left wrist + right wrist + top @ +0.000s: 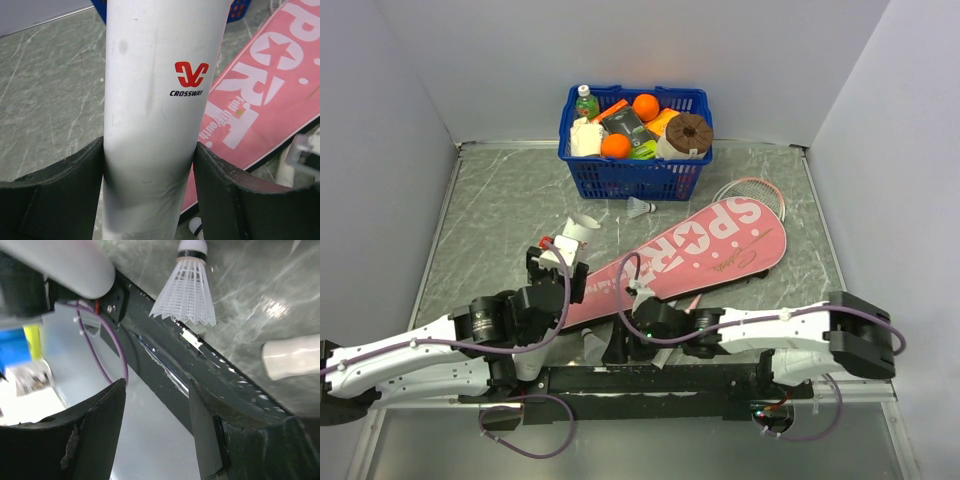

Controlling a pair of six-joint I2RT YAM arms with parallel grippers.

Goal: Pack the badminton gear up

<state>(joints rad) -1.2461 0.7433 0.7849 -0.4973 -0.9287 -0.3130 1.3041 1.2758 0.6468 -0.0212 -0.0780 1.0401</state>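
Surface: grey-green marbled surface [490,220], glossy, with glare patches in the right wrist view.
Room: plain pale grey walls [620,50] on three sides.
Landmark: pink cover [720,245], racket-shaped with a black edge, lying flat and diagonal at mid-surface, wide end to the far right.
Left arm: reaches in from the near left; its wrist is over the cover's narrow end.
Left claw [149,150]: both fingers clamped on the white tube [150,100], which slants up and away just left of the cover.
Right arm: comes from the near right and is folded leftward along the cover's near side.
Right claw [156,390]: jaws apart with nothing between them, low over the black rail [165,360].
Shuttlecock [186,295]: lying on the surface beside that rail, on the cover's near side.
Second shuttlecock [640,208]: just beyond the cover's middle.
Racket [752,190]: its head shows at the far side of the cover's wide end.
Blue basket [635,178]: groceries inside, well beyond the cover.
Writing, cover: "SPORT" in large white letters with a star inside the O; the smaller white line is unclear.
Writing, tube: red emblem above "CROSSWAY" in black.
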